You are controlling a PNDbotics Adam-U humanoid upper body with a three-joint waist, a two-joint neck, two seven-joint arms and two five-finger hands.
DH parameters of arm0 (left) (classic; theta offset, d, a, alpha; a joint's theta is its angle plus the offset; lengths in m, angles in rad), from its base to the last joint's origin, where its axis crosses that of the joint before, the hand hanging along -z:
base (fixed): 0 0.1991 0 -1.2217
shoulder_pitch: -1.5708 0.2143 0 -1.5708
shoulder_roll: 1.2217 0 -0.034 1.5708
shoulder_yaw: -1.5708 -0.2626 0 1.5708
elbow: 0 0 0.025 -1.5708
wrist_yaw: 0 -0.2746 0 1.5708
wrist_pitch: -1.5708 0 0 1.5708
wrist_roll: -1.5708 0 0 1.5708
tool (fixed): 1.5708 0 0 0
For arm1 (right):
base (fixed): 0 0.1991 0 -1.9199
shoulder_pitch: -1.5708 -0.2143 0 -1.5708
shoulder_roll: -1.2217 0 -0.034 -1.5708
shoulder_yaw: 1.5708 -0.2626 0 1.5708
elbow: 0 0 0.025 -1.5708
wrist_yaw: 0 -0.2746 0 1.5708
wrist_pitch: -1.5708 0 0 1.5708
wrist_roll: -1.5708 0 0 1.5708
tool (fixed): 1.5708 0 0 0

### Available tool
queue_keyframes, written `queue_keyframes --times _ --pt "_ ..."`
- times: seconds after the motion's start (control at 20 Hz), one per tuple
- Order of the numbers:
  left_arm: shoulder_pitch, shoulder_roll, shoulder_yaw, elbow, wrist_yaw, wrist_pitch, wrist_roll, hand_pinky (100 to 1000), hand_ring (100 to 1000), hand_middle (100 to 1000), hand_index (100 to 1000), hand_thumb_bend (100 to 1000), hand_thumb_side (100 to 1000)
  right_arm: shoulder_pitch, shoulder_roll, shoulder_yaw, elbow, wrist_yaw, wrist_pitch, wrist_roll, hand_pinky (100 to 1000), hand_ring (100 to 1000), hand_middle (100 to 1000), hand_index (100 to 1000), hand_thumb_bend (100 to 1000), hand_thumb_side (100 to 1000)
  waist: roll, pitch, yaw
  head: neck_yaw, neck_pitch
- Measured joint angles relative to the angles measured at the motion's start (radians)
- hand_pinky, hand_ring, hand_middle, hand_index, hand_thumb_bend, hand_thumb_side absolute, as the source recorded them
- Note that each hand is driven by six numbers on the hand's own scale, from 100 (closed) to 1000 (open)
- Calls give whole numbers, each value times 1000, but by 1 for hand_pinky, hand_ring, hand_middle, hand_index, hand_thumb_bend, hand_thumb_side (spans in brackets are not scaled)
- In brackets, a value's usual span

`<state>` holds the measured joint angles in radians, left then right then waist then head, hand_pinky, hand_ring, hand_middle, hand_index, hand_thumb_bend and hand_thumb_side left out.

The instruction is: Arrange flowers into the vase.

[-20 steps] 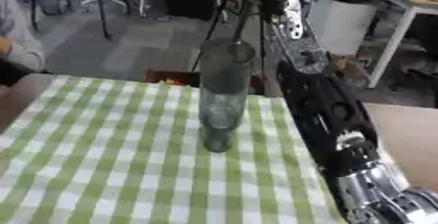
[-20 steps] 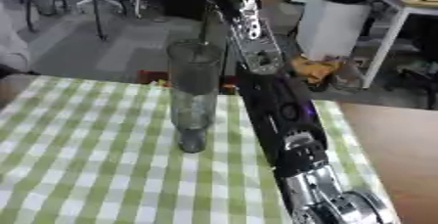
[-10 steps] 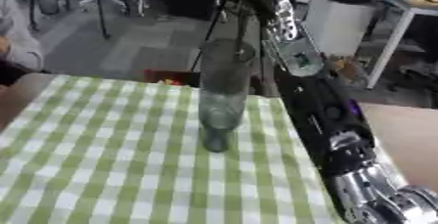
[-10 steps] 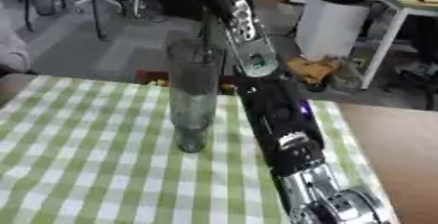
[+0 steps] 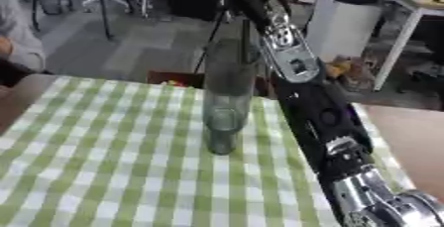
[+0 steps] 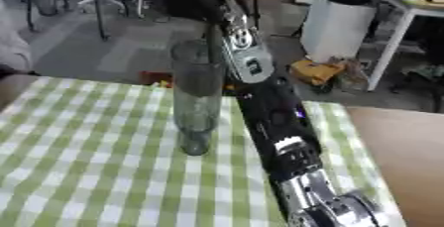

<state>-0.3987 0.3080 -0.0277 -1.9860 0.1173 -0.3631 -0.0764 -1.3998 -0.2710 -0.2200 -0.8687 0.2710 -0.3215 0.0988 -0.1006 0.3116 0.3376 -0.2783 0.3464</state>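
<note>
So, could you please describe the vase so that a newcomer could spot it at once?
Find the table under the green-and-white checked cloth. Near its middle, just left of the robot's long black-and-silver right arm, stands the vase: a tall, upright, clear grey-tinted glass cylinder, the only object standing on the cloth.

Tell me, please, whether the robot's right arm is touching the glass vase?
Cannot tell. In both eye views the right arm overlaps the vase at its right edge, with no gap or contact plainly visible.

**Right arm stretched up past the vase**

Your right arm (image 5: 308,97) reaches from the lower right corner up and away, passing just right of the vase (image 5: 225,97). Its hand is above the vase, partly out of view.
</note>
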Motion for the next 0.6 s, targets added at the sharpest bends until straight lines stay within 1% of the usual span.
queue_keyframes --times 0.15,0.2,0.35,0.4,0.6 --pt "0 0 -3 0 0 2 -2 645 867 925 994 100 870 0 4 -4 -2 -3 37 6 100 100 100 110 100 592 0 2 0 0 0" --pt "0 0 -4 0 0 2 -3 645 867 925 994 100 869 0 4 -7 -4 -5 48 8 126 100 100 110 100 583 0 3 1 -1 -1" --pt "0 0 -5 0 0 1 -4 645 867 925 994 100 869 0 5 -15 -7 -9 82 12 145 100 100 110 100 579 0 3 1 -1 -2" --pt "0 0 -5 0 0 1 -4 645 867 925 994 100 867 0 6 -17 -8 -10 92 13 240 100 100 110 100 565 0 3 2 -1 -3" --pt "-1 0 -5 0 0 0 -5 645 867 926 994 100 867 0 11 -29 -13 -19 133 16 266 100 100 110 100 553 0 7 2 -1 -5"
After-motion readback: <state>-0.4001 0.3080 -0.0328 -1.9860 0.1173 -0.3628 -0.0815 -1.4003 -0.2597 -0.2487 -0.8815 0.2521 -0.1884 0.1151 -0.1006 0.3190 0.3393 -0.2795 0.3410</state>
